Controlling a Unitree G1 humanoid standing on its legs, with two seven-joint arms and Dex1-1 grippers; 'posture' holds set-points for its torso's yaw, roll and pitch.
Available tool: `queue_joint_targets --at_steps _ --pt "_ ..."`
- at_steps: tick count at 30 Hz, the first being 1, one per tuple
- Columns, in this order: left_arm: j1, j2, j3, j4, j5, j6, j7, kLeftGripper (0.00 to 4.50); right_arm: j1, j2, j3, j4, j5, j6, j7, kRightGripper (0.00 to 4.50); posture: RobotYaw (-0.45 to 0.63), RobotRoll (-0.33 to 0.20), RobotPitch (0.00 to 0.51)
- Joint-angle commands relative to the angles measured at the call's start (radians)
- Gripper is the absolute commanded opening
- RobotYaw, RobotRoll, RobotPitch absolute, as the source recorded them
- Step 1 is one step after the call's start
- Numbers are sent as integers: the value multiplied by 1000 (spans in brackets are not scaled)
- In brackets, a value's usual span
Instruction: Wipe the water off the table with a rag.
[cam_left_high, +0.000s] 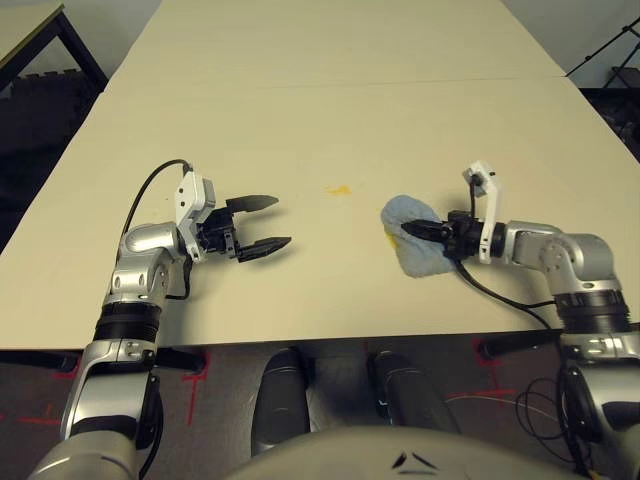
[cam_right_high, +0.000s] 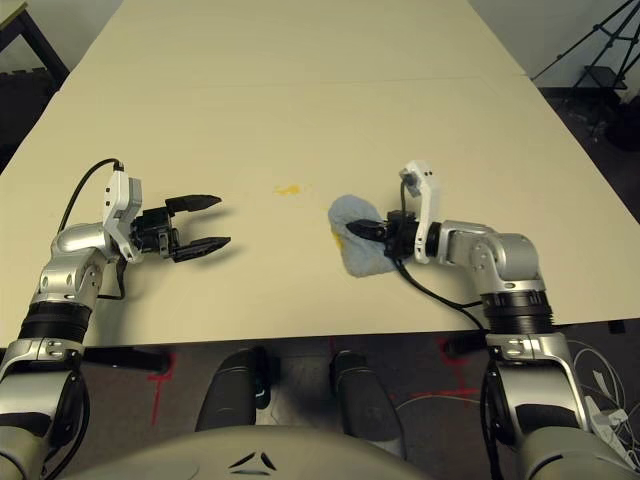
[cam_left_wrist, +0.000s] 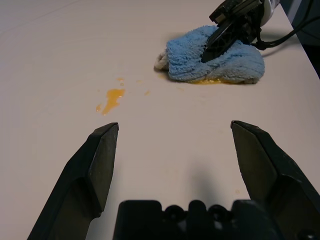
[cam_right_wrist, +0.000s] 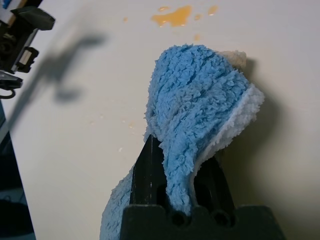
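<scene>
The blue-grey rag (cam_left_high: 415, 240) lies bunched on the pale table (cam_left_high: 330, 110), right of centre near the front edge. My right gripper (cam_left_high: 418, 230) is shut on the rag, a fold of cloth pinched between its black fingers (cam_right_wrist: 150, 175). A yellow-orange water splotch (cam_left_high: 338, 189) with small specks sits just left of the rag (cam_left_wrist: 212, 60), and a thin yellow smear shows under the rag's edge (cam_left_wrist: 207, 81). My left gripper (cam_left_high: 262, 222) hovers open over bare table left of the splotch (cam_left_wrist: 112, 97), nothing between its fingers.
A thin seam (cam_left_high: 330, 82) crosses the tabletop farther back. A smaller dark-framed table (cam_left_high: 30, 35) stands at the far left, and a black tripod (cam_right_high: 590, 55) at the far right. The front table edge runs just below both forearms.
</scene>
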Motion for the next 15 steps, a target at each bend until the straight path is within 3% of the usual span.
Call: queue_joint_targets --at_steps 1,6,15 --pt "26 15 -1 -29 1 9 5 4500 28 42 95 26 -24 27 -11 125 132 0 170" --pt "29 10 -4 -32 2 8 11 4500 33 12 86 24 -36 21 4 125 128 0 166" --pt "7 -2 -13 2 10 -11 6 4500 41 -192 -4 80 -39 -18 55 124 110 0 159"
